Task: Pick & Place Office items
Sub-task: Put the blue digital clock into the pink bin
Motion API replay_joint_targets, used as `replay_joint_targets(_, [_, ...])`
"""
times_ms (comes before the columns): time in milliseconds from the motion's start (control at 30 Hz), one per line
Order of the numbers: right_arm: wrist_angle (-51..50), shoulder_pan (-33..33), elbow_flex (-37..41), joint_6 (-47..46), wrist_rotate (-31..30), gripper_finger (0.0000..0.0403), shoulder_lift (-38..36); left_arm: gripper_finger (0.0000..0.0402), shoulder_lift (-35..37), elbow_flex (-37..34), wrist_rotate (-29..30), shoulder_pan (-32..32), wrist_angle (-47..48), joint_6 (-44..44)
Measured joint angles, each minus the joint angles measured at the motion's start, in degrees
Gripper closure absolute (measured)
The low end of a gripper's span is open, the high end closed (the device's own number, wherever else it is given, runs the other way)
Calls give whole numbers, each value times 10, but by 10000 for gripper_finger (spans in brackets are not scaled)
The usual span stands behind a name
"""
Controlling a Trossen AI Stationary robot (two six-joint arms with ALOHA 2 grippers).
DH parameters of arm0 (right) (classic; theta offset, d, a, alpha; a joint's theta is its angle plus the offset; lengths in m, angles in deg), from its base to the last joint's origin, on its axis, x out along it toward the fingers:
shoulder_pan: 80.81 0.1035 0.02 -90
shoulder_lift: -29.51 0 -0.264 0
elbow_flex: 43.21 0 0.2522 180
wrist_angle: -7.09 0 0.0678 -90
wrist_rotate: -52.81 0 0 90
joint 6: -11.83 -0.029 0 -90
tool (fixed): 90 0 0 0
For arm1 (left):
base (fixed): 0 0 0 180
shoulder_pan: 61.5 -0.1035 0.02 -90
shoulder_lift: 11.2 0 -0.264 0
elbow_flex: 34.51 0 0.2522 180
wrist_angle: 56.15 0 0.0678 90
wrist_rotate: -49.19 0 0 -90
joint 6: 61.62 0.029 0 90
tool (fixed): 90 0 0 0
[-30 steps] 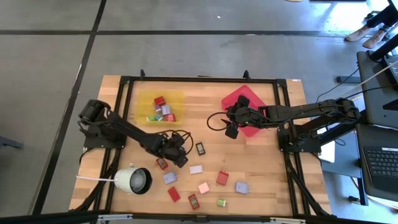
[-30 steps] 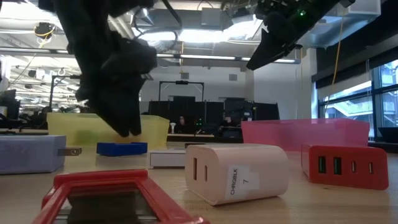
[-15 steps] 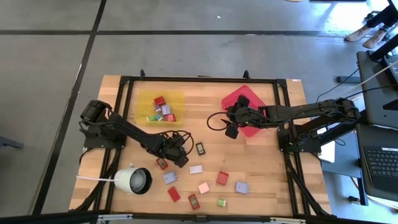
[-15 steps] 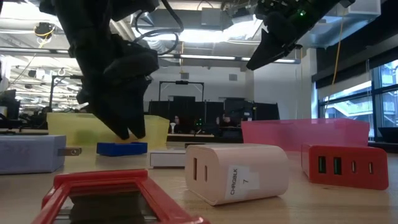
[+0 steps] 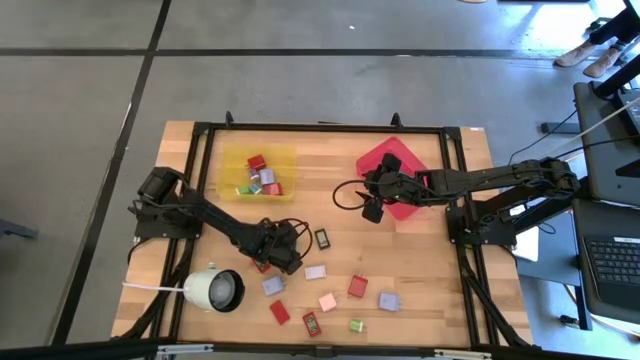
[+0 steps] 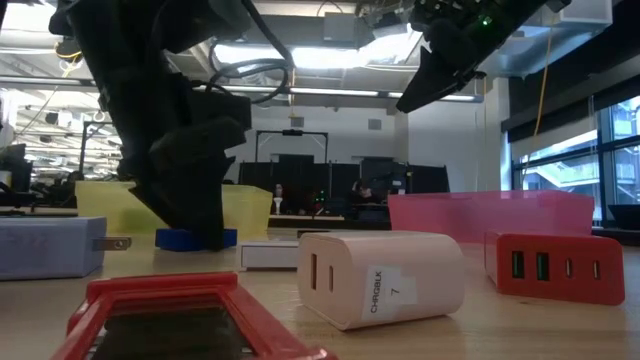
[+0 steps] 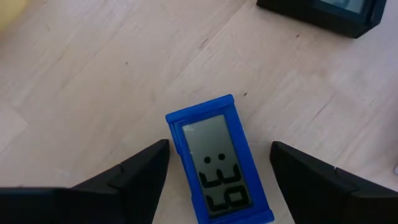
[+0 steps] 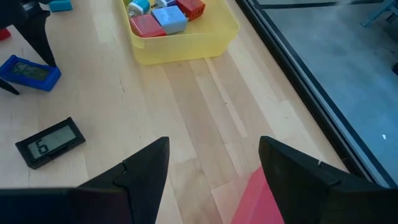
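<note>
Fingers (image 7: 140, 171) of the left arm stand wide apart astride the blue clock (image 7: 217, 162), its long axis running between them; the right arm's hang parted over bare table beside the red tray (image 5: 385, 160).

A small blue rectangular clock with a grey digit display (image 7: 219, 165) lies flat on the wooden table, and a black clock of the same kind (image 8: 50, 142) lies flat near it. Several small red, blue and lilac blocks (image 5: 258, 177) lie together in the yellow tray. More small flat blocks, red, white, pink, lilac and green (image 5: 328, 300), lie scattered apart on the table's front part.
</note>
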Motion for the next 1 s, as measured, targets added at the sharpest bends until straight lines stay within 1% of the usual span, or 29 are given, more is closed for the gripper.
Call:
replay_joint_targets(133, [0,0,0,0,0,152,0,142,1,0,-4,0,0,-2])
replay_joint_targets(367, [0,0,0,0,0,152,0,195,0,-1,-6,2,0,9])
replay_joint_targets(600, [0,0,0,0,0,152,0,245,-1,8,1,1,1,43])
replay_joint_targets(700, [0,0,0,0,0,152,0,250,-5,29,16,0,9,86])
replay_joint_targets(867, [0,0,0,0,0,152,0,238,-4,89,84,-4,1,153])
replay_joint_targets(1000, [0,0,0,0,0,152,0,238,-4,142,117,-8,-2,222])
